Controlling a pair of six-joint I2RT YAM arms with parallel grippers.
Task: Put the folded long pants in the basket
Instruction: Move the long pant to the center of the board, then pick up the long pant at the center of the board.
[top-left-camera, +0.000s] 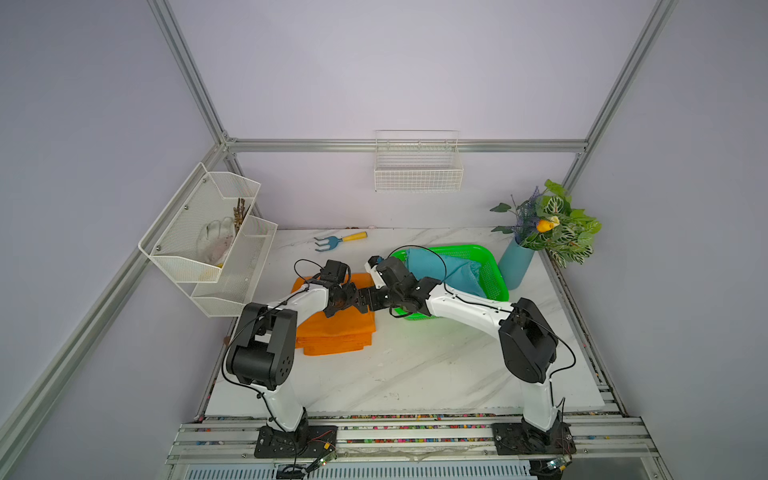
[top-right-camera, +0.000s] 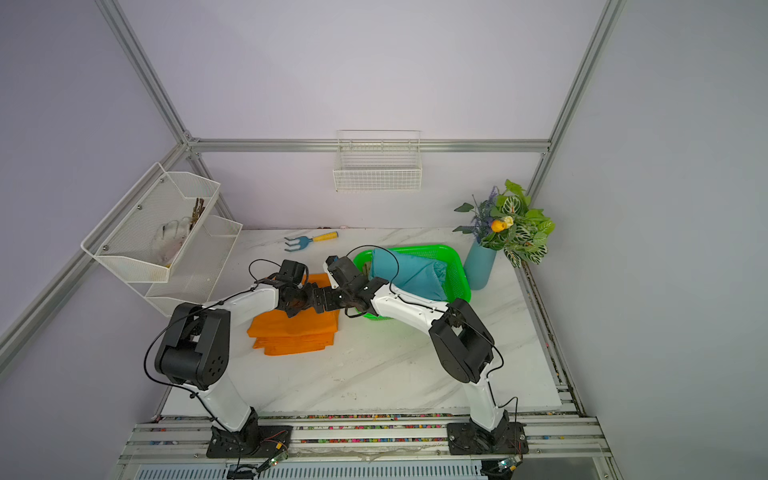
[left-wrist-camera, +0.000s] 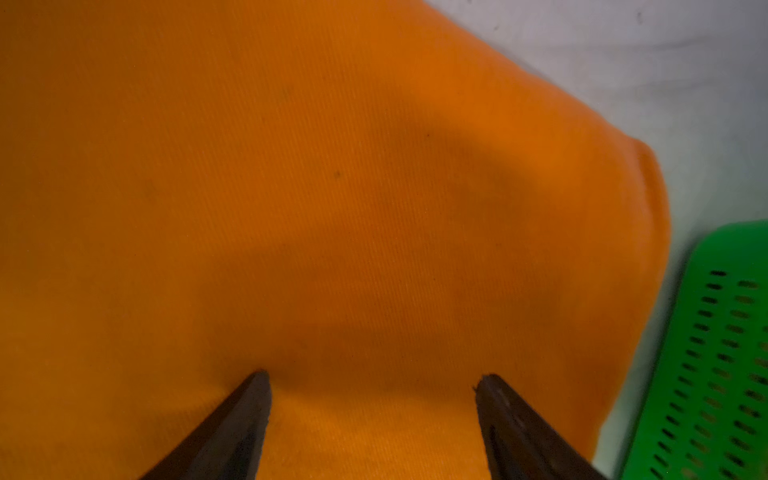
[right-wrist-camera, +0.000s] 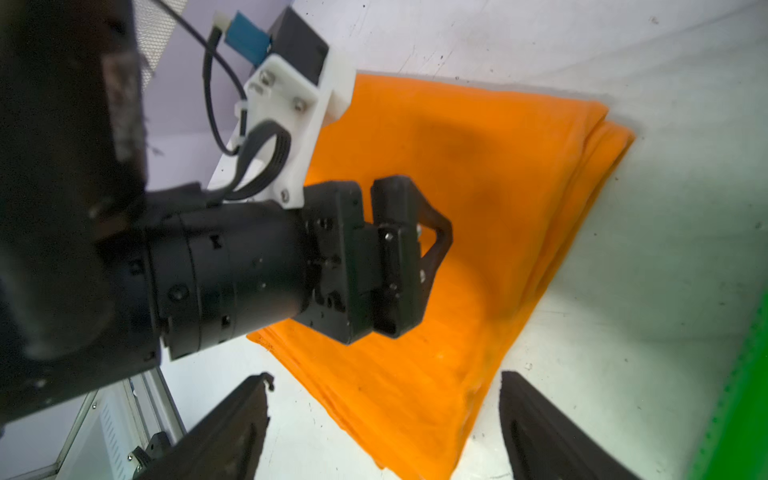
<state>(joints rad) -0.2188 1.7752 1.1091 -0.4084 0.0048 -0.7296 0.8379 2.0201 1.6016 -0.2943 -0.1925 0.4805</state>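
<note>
Under left gripper (left-wrist-camera: 372, 376), orange pants (top-left-camera: 336, 336) partly hidden, perhaps touched.

Orange pants (top-left-camera: 340, 332) beside basket (top-left-camera: 496, 278) — blue pants (top-left-camera: 461, 274) inside.

Orange pants (top-left-camera: 336, 328), green basket (top-left-camera: 495, 275)

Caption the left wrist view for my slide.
Open left claw over orange pants, green basket beside them.
</note>
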